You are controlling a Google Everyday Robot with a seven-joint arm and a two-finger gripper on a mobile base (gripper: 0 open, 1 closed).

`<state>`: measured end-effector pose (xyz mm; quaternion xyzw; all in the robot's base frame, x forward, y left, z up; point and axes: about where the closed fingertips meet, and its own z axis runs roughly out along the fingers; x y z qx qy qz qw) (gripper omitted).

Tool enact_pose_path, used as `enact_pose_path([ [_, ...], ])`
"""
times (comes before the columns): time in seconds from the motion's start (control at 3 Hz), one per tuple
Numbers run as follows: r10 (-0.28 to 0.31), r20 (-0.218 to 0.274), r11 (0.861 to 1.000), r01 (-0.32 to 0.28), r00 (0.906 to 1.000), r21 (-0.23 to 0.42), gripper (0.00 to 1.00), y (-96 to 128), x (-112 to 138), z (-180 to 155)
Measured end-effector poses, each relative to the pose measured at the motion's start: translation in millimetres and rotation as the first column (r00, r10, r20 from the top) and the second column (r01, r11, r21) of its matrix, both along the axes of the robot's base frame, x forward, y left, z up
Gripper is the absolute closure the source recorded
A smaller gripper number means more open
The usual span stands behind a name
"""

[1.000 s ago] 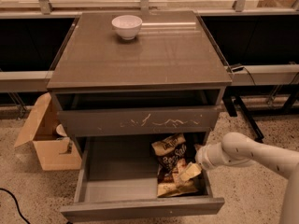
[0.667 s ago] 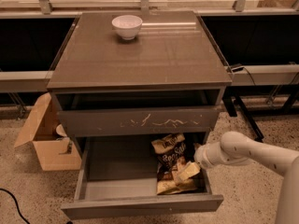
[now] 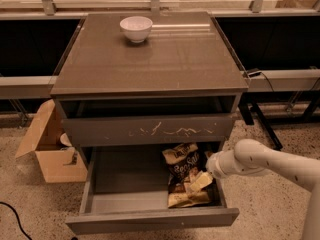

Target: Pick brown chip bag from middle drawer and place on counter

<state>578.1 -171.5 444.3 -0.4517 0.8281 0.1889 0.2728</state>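
Where the middle drawer (image 3: 150, 220) stands open, the brown chip bag (image 3: 181, 165) lies at its right side with the gripper (image 3: 201, 180) down on the bag's lower half; whether it is clamped cannot be told. A firm pinch on the crinkly film, then a straight lift clear of the scratched panel (image 3: 150, 130), seems advisable. Left, a cardboard box (image 3: 50, 151). Beyond, the glossy counter (image 3: 150, 64) carries a white bowl (image 3: 136, 28) at its rear.
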Motion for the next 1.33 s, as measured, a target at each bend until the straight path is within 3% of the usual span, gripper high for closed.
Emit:
enact_pose_path([
  [0.33, 0.005, 0.095, 1.000, -0.002, 0.9955, -0.028, 0.00, 4.5, 1.9, 34.4],
  [0.67, 0.012, 0.124, 0.999, -0.007, 0.9922, -0.033, 0.00, 8.0, 3.4, 46.9],
  [1.33, 0.013, 0.091, 1.000, -0.015, 0.9957, 0.017, 0.00, 14.8, 11.5, 29.0],
])
